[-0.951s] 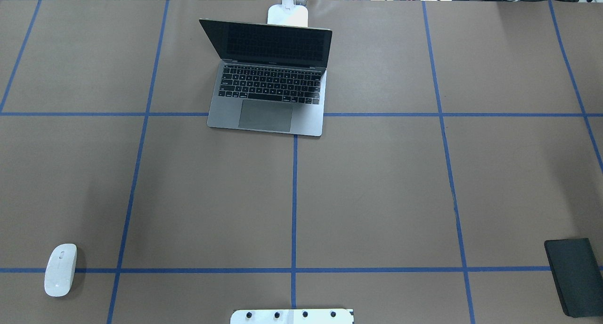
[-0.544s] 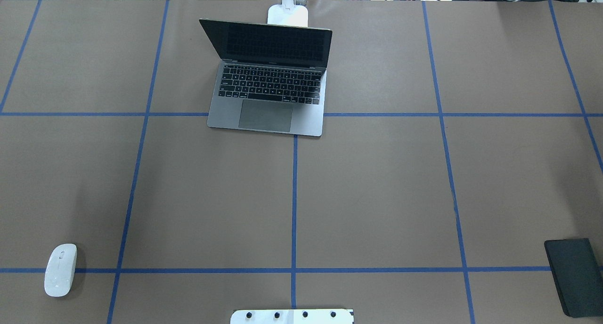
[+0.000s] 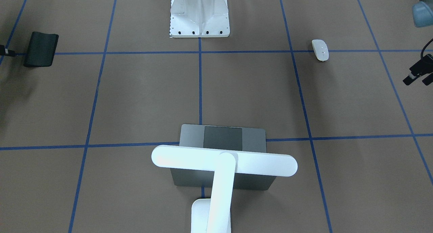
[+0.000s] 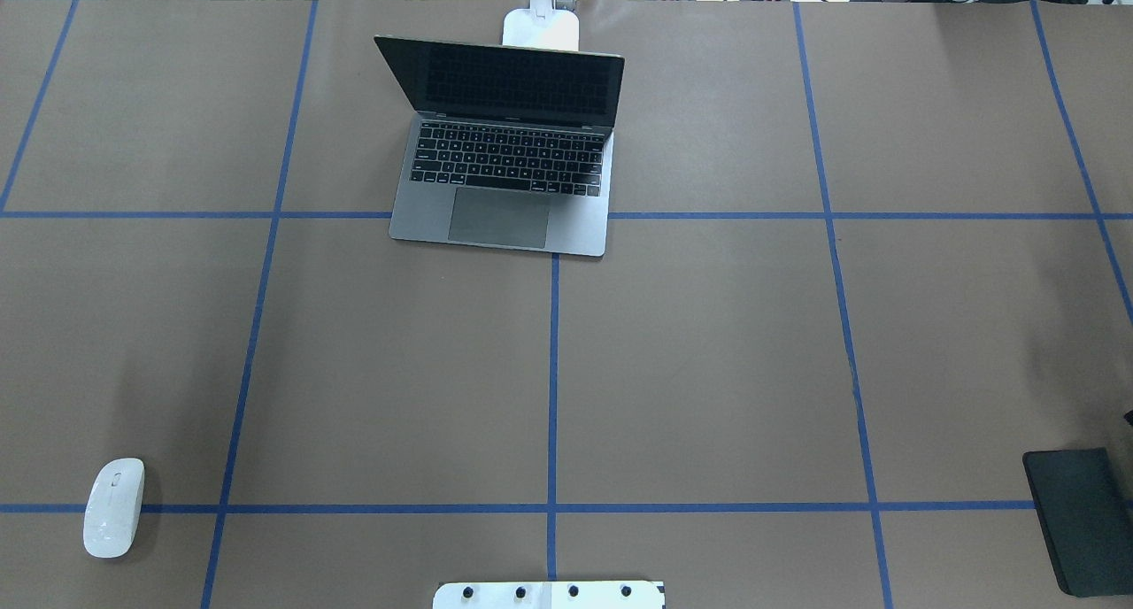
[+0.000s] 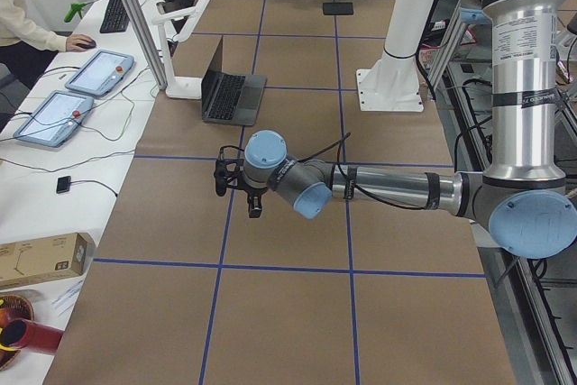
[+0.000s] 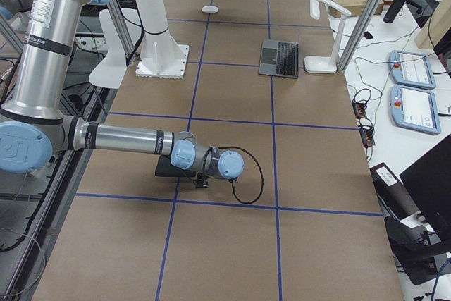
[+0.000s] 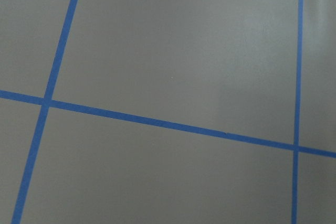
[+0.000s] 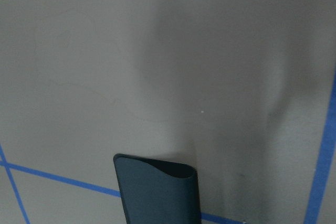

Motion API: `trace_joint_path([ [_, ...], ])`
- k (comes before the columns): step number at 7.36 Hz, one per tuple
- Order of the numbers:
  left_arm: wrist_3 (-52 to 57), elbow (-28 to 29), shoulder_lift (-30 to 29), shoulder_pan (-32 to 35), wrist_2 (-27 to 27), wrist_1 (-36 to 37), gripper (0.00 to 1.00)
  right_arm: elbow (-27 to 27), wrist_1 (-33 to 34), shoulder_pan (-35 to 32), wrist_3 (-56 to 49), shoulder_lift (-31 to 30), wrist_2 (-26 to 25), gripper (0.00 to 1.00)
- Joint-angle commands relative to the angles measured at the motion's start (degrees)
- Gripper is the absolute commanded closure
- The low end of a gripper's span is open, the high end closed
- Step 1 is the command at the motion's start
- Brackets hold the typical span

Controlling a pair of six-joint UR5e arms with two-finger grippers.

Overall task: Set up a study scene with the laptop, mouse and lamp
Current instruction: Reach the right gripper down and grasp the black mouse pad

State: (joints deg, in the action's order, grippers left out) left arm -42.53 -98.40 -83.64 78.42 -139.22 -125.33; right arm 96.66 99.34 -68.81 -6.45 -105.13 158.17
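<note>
The laptop stands open at the table's far middle, its trackpad end showing in the front-facing view. The lamp stands behind the laptop, its bar head over the lid; its base shows in the overhead view. The mouse lies at the near left on a blue line and also shows in the front-facing view. My left gripper hangs over bare table far left of the mouse; part of it shows in the front-facing view. My right gripper is just right of the black mat. The left one is open; I cannot tell whether the right one is.
A thin black mat lies at the near right, also in the right wrist view. The white bolted mount stands at the near middle edge. Blue tape lines grid the brown table. Tablets and cables lie beyond the far edge.
A shadow and a dark sliver have come in at the right edge above the black mat. Laptop, mouse and lamp have not moved.
</note>
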Motion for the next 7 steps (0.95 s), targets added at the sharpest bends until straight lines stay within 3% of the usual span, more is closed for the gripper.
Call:
trace_joint_path([
  [1,0.69,0.05,1.88,0.06,0.00,-2.62,0.04,-1.28,-0.11,5.34,0.21,0.19,0.13,0.00],
  [7,2.00,-0.13,3.74,0.24,-0.87,-4.30,0.04,-2.62,-0.20,10.52,0.30,0.45,0.39,0.00],
])
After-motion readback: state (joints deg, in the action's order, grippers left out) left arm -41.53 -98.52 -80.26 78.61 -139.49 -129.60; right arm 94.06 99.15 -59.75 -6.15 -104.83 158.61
